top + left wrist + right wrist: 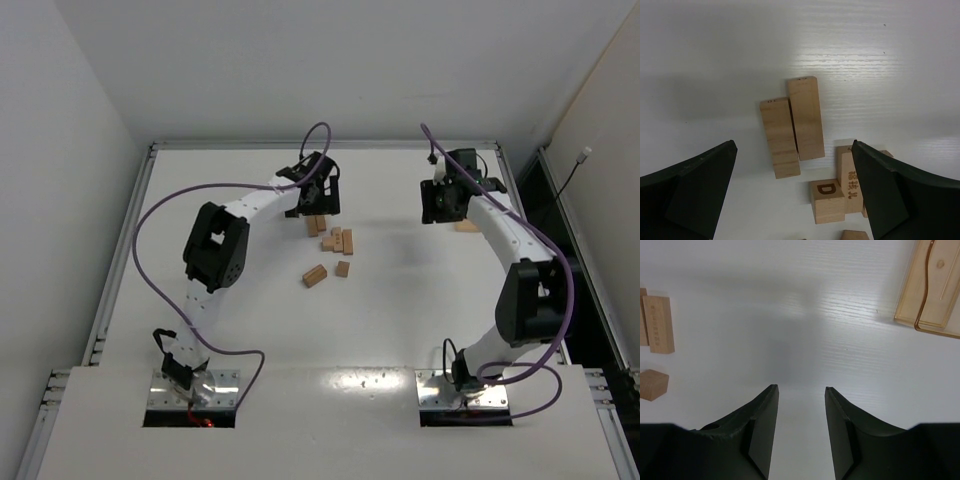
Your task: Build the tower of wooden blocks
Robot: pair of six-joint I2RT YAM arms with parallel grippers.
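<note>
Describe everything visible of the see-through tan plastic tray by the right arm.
The translucent tan plastic tray lies flat on the white table, right of the wooden blocks. Smooth, it has a raised rim and a curved moulded ridge inside. Only part shows; nothing visibly touches it, and the right gripper hangs clear.

The wood blocks point(334, 250) lie scattered, left hand point(313, 210) at their far edge, right hand point(441, 206) well apart.

I read one letter, "D", burnt into cube block point(827, 200), left wrist view. Neighbour block point(847, 172) carries chars, illegible. Bar point(658, 324), right wrist view: engraving too blurred.
</note>
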